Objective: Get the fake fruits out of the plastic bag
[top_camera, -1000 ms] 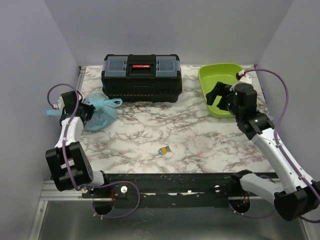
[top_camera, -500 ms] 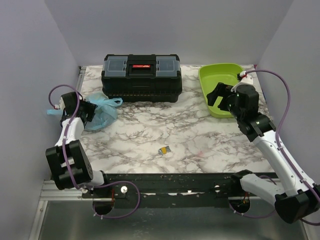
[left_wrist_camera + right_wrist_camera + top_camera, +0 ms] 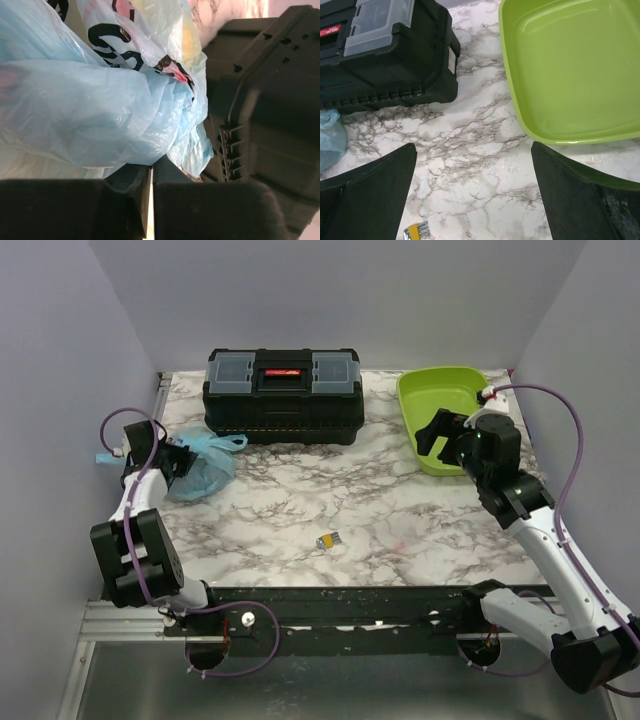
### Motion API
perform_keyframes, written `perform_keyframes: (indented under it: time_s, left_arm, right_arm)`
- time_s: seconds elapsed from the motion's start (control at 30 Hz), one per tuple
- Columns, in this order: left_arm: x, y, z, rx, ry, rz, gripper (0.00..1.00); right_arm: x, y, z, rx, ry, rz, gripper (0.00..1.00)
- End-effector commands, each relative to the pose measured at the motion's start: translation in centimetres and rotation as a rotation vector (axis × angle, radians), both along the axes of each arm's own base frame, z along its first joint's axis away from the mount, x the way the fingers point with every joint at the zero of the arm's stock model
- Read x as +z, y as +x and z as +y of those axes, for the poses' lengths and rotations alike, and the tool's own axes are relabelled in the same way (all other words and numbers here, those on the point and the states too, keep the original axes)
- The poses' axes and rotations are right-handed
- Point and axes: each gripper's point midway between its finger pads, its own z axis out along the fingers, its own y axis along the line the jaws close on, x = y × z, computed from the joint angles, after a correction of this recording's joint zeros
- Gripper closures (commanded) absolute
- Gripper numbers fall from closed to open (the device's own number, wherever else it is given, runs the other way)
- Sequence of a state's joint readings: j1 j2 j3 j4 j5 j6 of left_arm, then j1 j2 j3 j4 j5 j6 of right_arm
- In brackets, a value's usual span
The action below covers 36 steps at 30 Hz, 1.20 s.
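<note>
Keeping plastic bag point(image 3: 100, 110) pinched, left fingers shifted

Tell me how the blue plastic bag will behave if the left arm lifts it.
The plastic bag looks thin and crinkled, so it would likely go floppy and drape rather than hold shape. A yellow patch showing through the film may be fruit inside, so the bottom could sag and swing. The glossy film might slip from a light pinch.

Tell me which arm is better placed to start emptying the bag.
Left. The left pincer is at the plastic bag, fingers closed with blue film running between them. The right pincer hangs open near the green tray, across the table from the bag.
</note>
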<state>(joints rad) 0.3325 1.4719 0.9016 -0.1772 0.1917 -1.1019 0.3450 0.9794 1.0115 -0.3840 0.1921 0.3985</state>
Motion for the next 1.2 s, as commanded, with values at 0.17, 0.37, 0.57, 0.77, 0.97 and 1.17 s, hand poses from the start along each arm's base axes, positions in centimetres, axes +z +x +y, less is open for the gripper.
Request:
perform_keyframes:
  time_s: [0.17, 0.37, 0.57, 0.77, 0.97, 1.17]
  left_arm:
    - [2.9, -2.8, -5.5, -0.179, 0.062, -0.065, 1.00]
    - [2.7, -5.9, -12.9, -0.414, 0.090, -0.077, 1.00]
    - [5.3, -7.7, -21.5, -0.762, 0.138, -0.229, 1.00]
    - [9.7, -8.3, -28.7, -1.104, 0.224, -0.398, 1.00]
    - [9.7, -10.9, -35.4, -1.490, 0.196, -0.349, 1.00]
    - [7.8, -13.4, -38.4, -1.749, 0.222, -0.255, 1.00]
  right_arm:
    - [-1.3, -0.2, 1.1, 0.059, 0.003, 0.033, 0.00]
    - [-2.2, -0.4, 2.1, 0.107, 0.028, 0.066, 0.00]
    - [-3.9, -1.0, 4.2, 0.219, 0.063, 0.122, 0.00]
    - [-5.6, -1.4, 5.3, 0.274, 0.085, 0.168, 0.00]
    - [-6.5, -1.9, 6.2, 0.355, 0.079, 0.159, 0.00]
    - [-7.3, -2.5, 7.8, 0.445, 0.120, 0.156, 0.00]
